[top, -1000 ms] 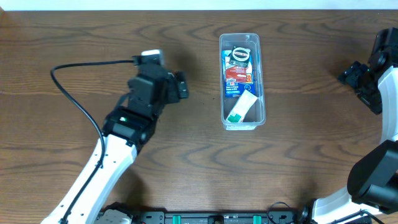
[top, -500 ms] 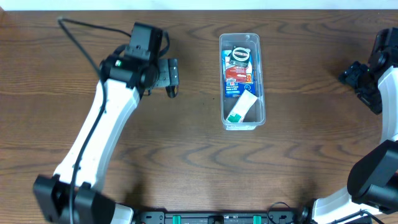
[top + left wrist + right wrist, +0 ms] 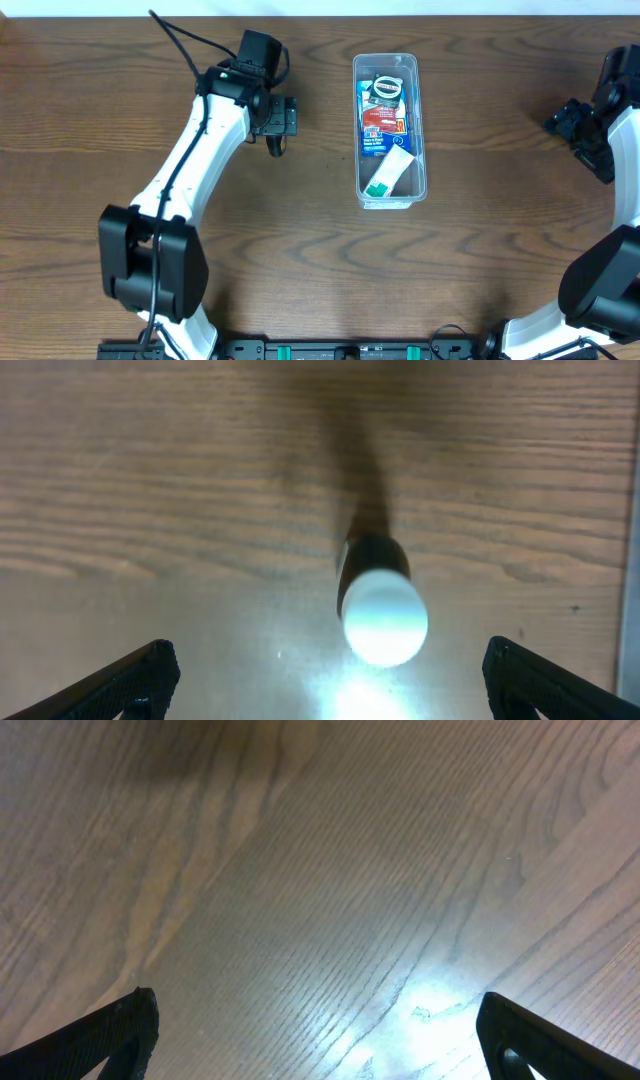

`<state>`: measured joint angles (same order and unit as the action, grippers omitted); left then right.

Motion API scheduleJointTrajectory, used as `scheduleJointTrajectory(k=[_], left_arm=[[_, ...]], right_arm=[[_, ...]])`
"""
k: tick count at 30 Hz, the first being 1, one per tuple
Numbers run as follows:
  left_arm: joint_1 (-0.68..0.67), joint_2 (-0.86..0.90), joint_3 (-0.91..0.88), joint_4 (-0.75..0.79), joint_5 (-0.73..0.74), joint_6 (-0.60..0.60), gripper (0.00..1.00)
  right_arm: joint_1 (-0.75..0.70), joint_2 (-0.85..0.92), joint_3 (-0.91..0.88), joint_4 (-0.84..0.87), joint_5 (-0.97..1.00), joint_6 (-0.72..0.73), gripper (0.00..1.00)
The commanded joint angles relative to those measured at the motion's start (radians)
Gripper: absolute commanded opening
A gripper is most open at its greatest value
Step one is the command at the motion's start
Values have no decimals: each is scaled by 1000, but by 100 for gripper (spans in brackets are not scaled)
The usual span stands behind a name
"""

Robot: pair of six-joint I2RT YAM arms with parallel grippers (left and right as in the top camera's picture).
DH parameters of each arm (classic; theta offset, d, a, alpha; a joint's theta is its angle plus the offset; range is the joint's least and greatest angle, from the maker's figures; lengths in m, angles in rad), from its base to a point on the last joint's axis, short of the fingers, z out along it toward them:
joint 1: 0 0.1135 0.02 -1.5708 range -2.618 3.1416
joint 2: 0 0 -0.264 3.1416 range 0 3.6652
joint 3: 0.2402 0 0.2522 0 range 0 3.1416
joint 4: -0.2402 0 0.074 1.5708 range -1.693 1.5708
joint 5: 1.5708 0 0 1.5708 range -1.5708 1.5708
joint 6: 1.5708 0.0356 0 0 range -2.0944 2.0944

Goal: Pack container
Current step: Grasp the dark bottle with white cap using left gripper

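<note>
The clear container stands at the table's centre right and holds a black round packet, a red and blue packet and a white and green packet. My left gripper is open, left of the container. In the left wrist view its fingertips stand wide apart around bare table. A small dark cylinder with a white cap stands upright just ahead of them, untouched; it also shows in the overhead view. My right gripper is open and empty at the far right.
The left arm's black cable loops over the far left of the wooden table. The right arm's base fills the near right corner. The left arm's base is at the near left.
The left arm has swung round toward the far edge, and its gripper has come down closer to the table. The right arm has not moved.
</note>
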<state>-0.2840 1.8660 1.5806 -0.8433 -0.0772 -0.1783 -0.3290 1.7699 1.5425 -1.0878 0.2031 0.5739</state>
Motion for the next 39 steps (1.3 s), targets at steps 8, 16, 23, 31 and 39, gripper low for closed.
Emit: scheduleJointTrajectory(k=[8,16,23,31,39], left_arm=[[6,71,18,42,49,130,98],[6,158,17,52,50,141,98],[6,171,16,80,51,145,98],[6,171,16,87,51,164,100],[6,172,14,95,51,167,74]], right_arm=[[-4,5,-2,-1,17,16,99],[-4,5,-2,-1,17,16,99],[-4,5,-2,-1,17,16,99],[-4,5,-2,-1,17,16,99],[-4,5,-2,-1,17,16,99]])
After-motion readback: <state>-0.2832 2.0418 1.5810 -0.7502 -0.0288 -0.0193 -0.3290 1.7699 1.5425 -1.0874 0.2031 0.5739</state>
